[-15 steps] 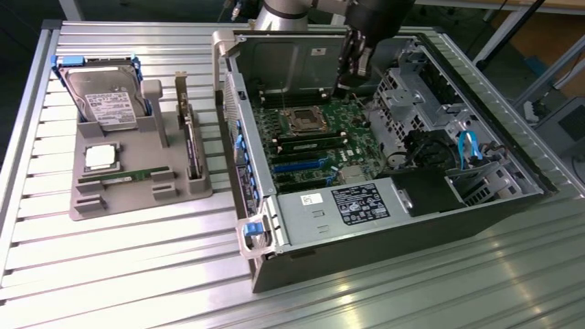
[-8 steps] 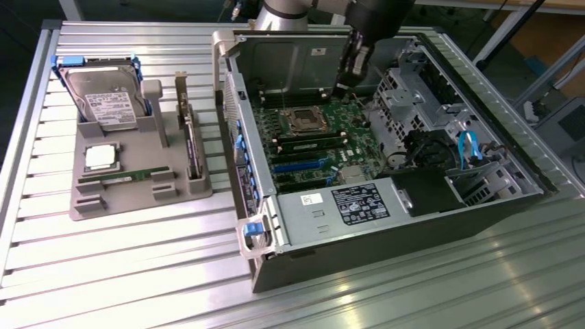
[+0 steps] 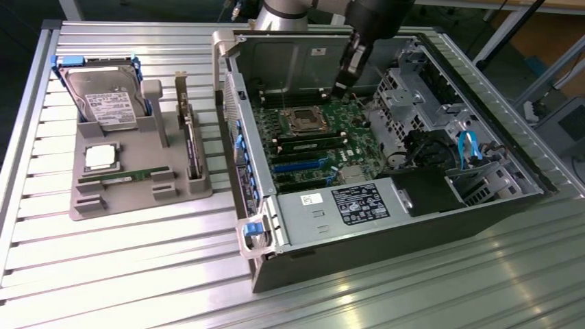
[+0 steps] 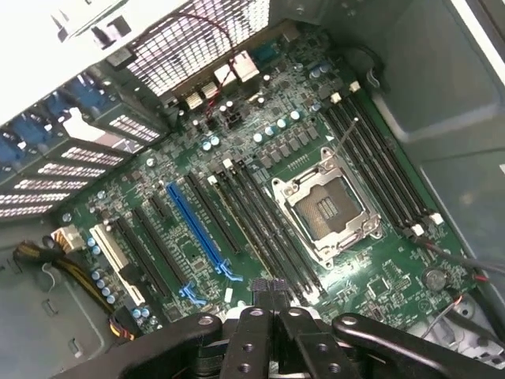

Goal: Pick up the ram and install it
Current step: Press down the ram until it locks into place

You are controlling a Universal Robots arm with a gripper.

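Note:
The ram (image 3: pixel 119 177), a slim green stick, lies flat in the grey holder tray (image 3: pixel 137 202) on the exterior view's left, outside the computer case. My gripper (image 3: pixel 340 88) hangs inside the open case above the far end of the motherboard (image 3: pixel 316 147), well apart from the ram. From the wrist camera, the gripper (image 4: pixel 271 288) is shut, its dark fingertips pressed together with nothing between them. It hovers over the long black memory slots (image 4: pixel 264 237) beside the empty processor socket (image 4: pixel 327 209).
The tray also holds a hard drive (image 3: pixel 108 99), a square silver processor (image 3: pixel 101 157) and an upright card (image 3: pixel 189 140). The case walls (image 3: pixel 233 103), a drive cage (image 3: pixel 402 103) and the power supply (image 3: pixel 361 202) surround the motherboard. A blue slot (image 4: pixel 197 229) and cables (image 4: pixel 63 264) lie nearby.

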